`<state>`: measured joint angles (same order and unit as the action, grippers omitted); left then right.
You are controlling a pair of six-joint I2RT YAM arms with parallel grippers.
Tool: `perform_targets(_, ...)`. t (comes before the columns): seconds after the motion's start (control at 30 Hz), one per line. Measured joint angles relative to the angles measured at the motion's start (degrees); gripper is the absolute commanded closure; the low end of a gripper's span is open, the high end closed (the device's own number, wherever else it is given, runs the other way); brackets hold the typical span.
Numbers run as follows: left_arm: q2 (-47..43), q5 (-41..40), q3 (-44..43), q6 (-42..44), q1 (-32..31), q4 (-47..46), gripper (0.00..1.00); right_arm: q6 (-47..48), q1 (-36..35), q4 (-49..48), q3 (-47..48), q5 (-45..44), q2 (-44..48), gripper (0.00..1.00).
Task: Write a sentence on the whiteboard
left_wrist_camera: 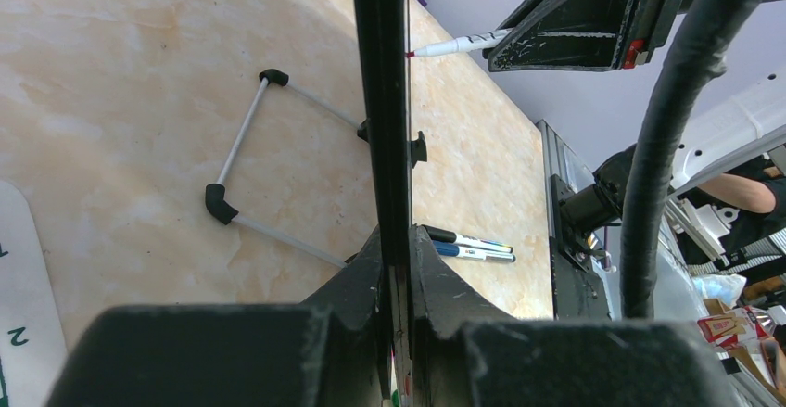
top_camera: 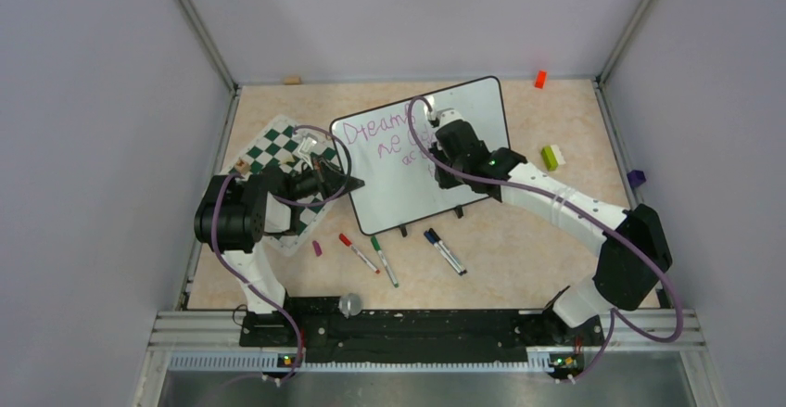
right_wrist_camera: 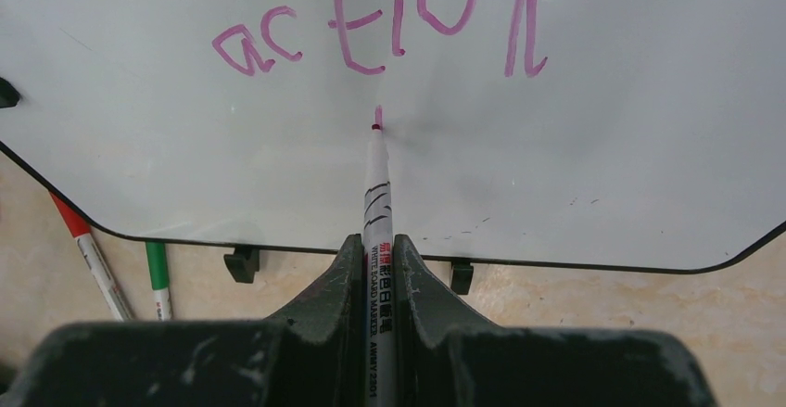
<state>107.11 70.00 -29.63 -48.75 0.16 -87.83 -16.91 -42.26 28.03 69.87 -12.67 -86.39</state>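
Desk [top_camera: 528,249] carries the whiteboard [top_camera: 399,194], skewed, mid-frame. The right arm [top_camera: 556,205] reaches from lower right up over the board, elbow bent. The left arm [top_camera: 243,220] is folded at left, wrist pointing right. The left pincer [left_wrist_camera: 394,273] is clamped on the board's left frame edge. The right pincer [right_wrist_camera: 376,259] is closed tight on a marker [right_wrist_camera: 376,184], tip touching the board just under the sentence [right_wrist_camera: 352,25], pink lines on the board's upper half.

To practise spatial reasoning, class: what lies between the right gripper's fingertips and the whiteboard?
A white marker, clamped in the right gripper, spans that stretch, its pink tip meeting the whiteboard; the right wrist view shows it.
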Motion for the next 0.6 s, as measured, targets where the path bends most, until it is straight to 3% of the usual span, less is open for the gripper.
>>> perform_targets(0.6,0.0,0.0,0.0,0.0,0.0,0.0,1.0,0.2,0.8,0.4,0.7,-0.2,-0.2,1.0)
